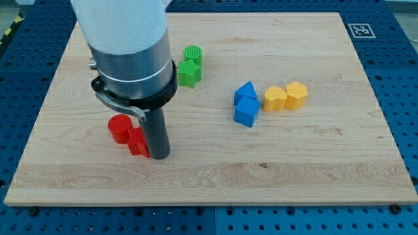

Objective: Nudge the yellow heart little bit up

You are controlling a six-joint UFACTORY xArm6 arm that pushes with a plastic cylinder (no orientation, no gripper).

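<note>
While my tip (160,156) rests on the wooden desk (215,176) at about 8 o'clock from the board's centre, it stands just beside a red block (138,142) of unclear shape, at that block's 3 o'clock and apparently touching it, with a red cylinder (119,128) at the block's 10 o'clock. I carry no gripper, only this dark rod, so nothing is spread or pinched. At roughly 3 o'clock from the board's centre lies the yellow heart (275,98), well apart from my tip, with a yellow hexagonal block (296,94) touching it at its 3 o'clock. Just beside the heart at its 9 o'clock sit two blue blocks: a blue triangular block (245,91) and, at its 6 o'clock and touching, a blue cube (247,111). Two green blocks (191,65) huddle together at about 11 o'clock from centre, shapes hard to make out. A black-and-white square marker tag (360,30) sits at the desk's 2 o'clock corner; no writing on it can be read.
</note>
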